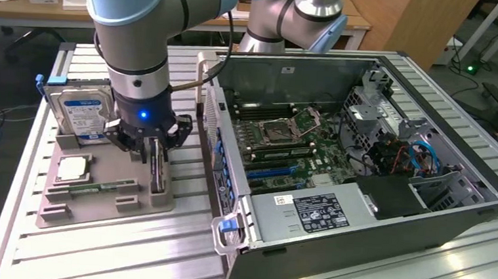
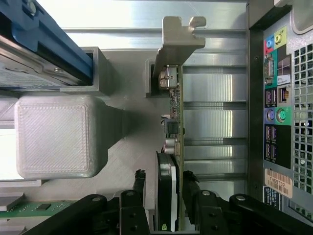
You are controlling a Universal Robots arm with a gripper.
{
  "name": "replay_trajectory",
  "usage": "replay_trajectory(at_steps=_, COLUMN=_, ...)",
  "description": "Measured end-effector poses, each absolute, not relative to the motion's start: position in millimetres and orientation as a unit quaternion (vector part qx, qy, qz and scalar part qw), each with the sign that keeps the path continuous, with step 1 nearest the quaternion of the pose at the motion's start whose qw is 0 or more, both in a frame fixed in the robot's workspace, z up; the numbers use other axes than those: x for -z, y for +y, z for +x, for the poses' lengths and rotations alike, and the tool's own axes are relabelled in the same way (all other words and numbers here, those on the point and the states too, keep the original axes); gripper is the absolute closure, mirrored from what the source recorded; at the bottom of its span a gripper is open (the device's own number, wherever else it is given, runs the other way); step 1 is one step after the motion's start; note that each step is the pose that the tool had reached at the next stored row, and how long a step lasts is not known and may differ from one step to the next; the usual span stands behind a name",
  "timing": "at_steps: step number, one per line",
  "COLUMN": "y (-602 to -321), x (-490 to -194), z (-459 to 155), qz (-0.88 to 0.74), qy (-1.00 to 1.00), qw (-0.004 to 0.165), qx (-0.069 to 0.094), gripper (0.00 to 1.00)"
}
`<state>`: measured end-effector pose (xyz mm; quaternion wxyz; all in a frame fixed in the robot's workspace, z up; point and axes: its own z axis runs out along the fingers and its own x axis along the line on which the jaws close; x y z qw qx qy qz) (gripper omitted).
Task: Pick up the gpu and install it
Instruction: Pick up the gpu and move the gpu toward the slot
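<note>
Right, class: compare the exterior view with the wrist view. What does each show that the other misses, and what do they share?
Exterior view: the robot arm and the motherboard inside the open computer case. Wrist view: the coloured ports and a barcode sticker on the case's back panel. Both: the gpu standing on edge in its holder, with the gripper fingers on either side of it.
</note>
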<state>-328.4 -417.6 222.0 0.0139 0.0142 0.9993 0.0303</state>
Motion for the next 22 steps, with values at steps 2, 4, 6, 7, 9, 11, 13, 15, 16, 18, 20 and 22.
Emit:
replay_trajectory(at_steps=2, y=-417.6, x=-221.9, z=-328.4, qz=0.014, qy=0.999, qw=0.014, qx=-0.030, gripper=0.56)
replay_trajectory(at_steps=4, y=-417.6, x=-221.9, z=-328.4, qz=0.014, qy=0.999, qw=0.014, qx=-0.030, gripper=0.65)
replay_trajectory(at_steps=6, y=-417.6, x=-222.0, z=-328.4, qz=0.014, qy=0.999, qw=0.014, qx=-0.030, gripper=0.65)
replay_trajectory(at_steps=7, y=-417.6, x=-222.0, z=-328.4, qz=0.014, qy=0.999, qw=0.014, qx=-0.030, gripper=0.65)
replay_trajectory(at_steps=9, y=-417.7, x=-222.0, z=-328.4, qz=0.014, qy=0.999, qw=0.014, qx=-0.030, gripper=0.72)
replay_trajectory(at_steps=11, y=-417.6, x=-222.0, z=-328.4, qz=0.014, qy=0.999, qw=0.014, qx=-0.030, gripper=0.73)
replay_trajectory(at_steps=13, y=-417.6, x=-222.0, z=-328.4, qz=0.014, qy=0.999, qw=0.014, qx=-0.030, gripper=0.73)
replay_trajectory(at_steps=15, y=-417.6, x=-222.0, z=-328.4, qz=0.014, qy=0.999, qw=0.014, qx=-0.030, gripper=0.73)
replay_trajectory(at_steps=16, y=-417.6, x=-222.0, z=-328.4, qz=0.014, qy=0.999, qw=0.014, qx=-0.030, gripper=0.73)
replay_trajectory(at_steps=18, y=-417.6, x=-222.0, z=-328.4, qz=0.014, qy=0.999, qw=0.014, qx=-0.030, gripper=0.73)
replay_trajectory(at_steps=20, y=-417.6, x=-222.0, z=-328.4, qz=0.014, qy=0.999, qw=0.014, qx=-0.030, gripper=0.73)
replay_trajectory(at_steps=22, y=-417.6, x=-222.0, z=-328.4, qz=0.014, qy=0.999, qw=0.014, qx=-0.030, gripper=0.73)
